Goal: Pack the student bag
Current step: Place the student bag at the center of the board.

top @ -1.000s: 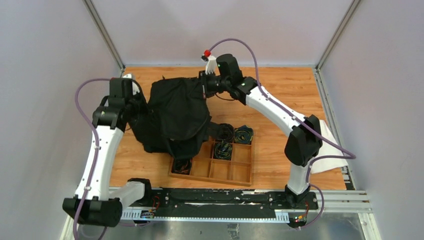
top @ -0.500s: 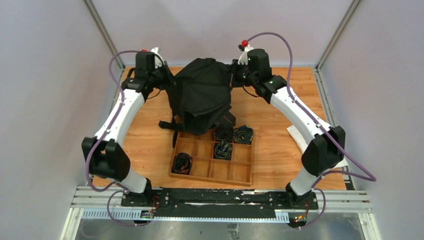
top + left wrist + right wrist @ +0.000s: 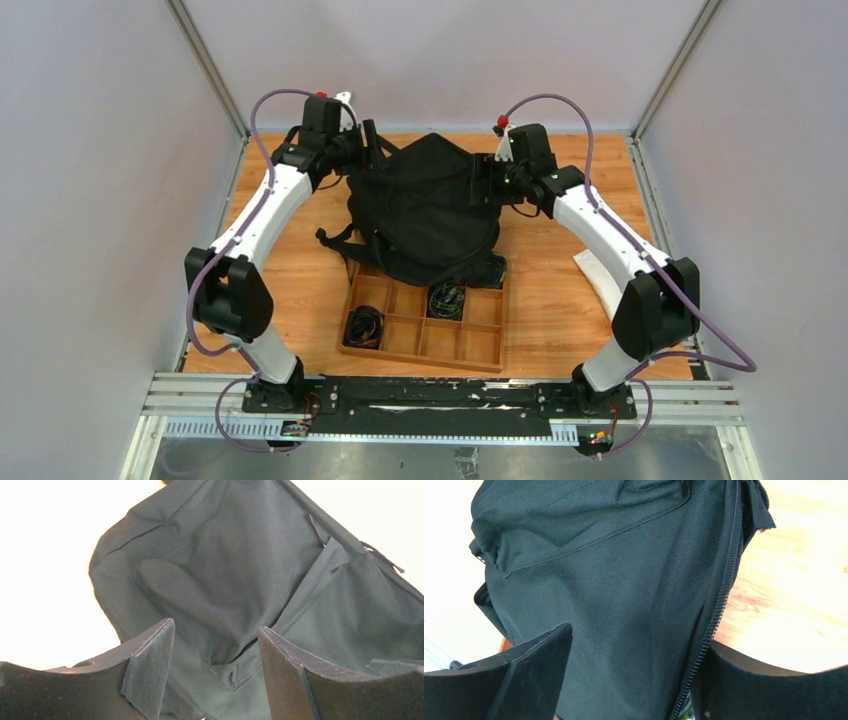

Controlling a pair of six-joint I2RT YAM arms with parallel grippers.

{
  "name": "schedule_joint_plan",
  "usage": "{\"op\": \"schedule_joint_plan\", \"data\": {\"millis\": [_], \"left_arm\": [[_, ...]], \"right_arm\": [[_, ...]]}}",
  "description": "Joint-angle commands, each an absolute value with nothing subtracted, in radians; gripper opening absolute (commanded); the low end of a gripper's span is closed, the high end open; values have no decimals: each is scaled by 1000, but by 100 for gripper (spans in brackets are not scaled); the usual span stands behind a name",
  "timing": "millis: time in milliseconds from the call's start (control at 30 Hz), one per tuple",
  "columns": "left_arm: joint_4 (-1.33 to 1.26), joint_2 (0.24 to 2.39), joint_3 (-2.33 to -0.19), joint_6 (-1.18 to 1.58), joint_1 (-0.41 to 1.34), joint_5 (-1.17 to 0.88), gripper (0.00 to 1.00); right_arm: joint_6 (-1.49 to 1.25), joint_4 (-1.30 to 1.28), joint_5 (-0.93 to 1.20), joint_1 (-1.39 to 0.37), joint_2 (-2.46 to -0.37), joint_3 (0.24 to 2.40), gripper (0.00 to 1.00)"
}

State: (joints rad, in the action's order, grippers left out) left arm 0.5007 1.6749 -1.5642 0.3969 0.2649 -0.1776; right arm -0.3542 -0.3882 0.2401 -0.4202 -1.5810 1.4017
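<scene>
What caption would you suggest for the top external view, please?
The black student bag lies on the table, partly overlapping the tray, flanked by the left gripper and right gripper.

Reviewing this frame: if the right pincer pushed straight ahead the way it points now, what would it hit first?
The student bag: its black fabric fills the view ahead of the open right pincer, with the zipper running near one finger. How close the fabric is remains unclear.
</scene>
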Motion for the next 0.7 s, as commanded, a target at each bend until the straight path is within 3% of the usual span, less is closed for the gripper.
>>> {"op": "schedule_joint_plan", "data": {"millis": [0, 267, 400, 433, 500, 533, 600, 667], "left_arm": [[577, 1576, -1593, 344, 265, -71, 68], [645, 1288, -1326, 314, 265, -27, 67], [637, 1197, -1178, 365, 267, -73, 64], [627, 1190, -1153, 378, 267, -89, 62], [603, 1190, -1116, 392, 268, -117, 60], [597, 1195, -1103, 395, 268, -122, 59], [596, 1213, -1092, 397, 268, -137, 59], [593, 1230, -1088, 401, 268, -175, 59]], "right_arm": [[-282, -506, 272, -362, -1531, 1386, 85], [-192, -568, 32, -335, -1316, 1243, 94], [-204, -556, 72, -336, -1228, 1203, 93], [-210, -525, 130, -338, -1211, 1182, 81], [-228, -468, 270, -357, -1197, 1159, 46], [-242, -446, 314, -383, -1200, 1155, 36], [-241, -449, 317, -488, -1232, 1169, 32], [-170, -498, 194, -644, -1294, 1205, 40]]}}
